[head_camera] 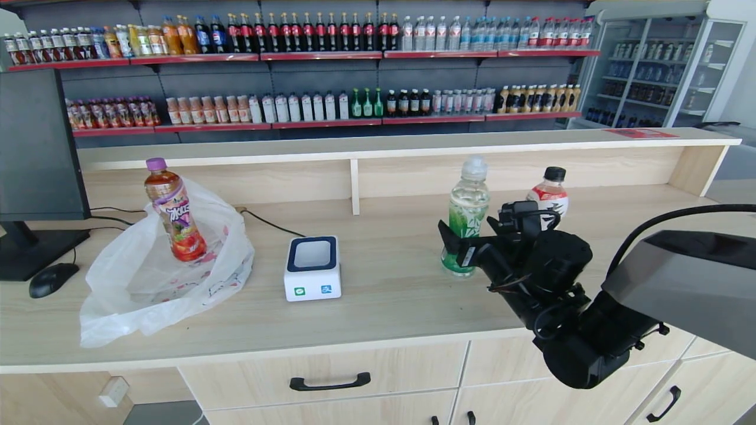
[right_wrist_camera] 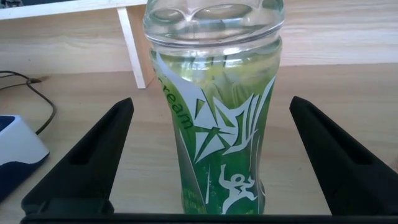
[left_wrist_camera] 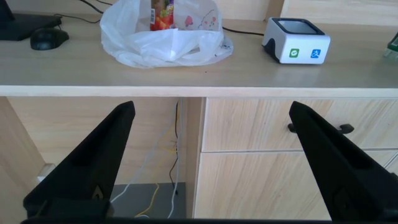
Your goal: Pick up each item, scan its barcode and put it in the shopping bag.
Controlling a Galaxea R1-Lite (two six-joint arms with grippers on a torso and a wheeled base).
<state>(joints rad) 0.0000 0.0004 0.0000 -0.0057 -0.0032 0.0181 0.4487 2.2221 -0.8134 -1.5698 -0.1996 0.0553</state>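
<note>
Wooden bench (head_camera: 401, 295) carries a scanner (head_camera: 312, 268), and to its right the green bottle (head_camera: 466, 215) stands upright between the released, spread fingers of the right end effector (right_wrist_camera: 211, 106), so picking is in hand; next, I judge, they must clench it and lift.

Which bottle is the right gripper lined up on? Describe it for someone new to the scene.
On the wooden counter, right of the white scanner, two bottles stand upright. It is the nearer, taller bottle framed by the open right gripper: clear, green label, pale cap, unlike the shorter black-capped bottle behind.
</note>
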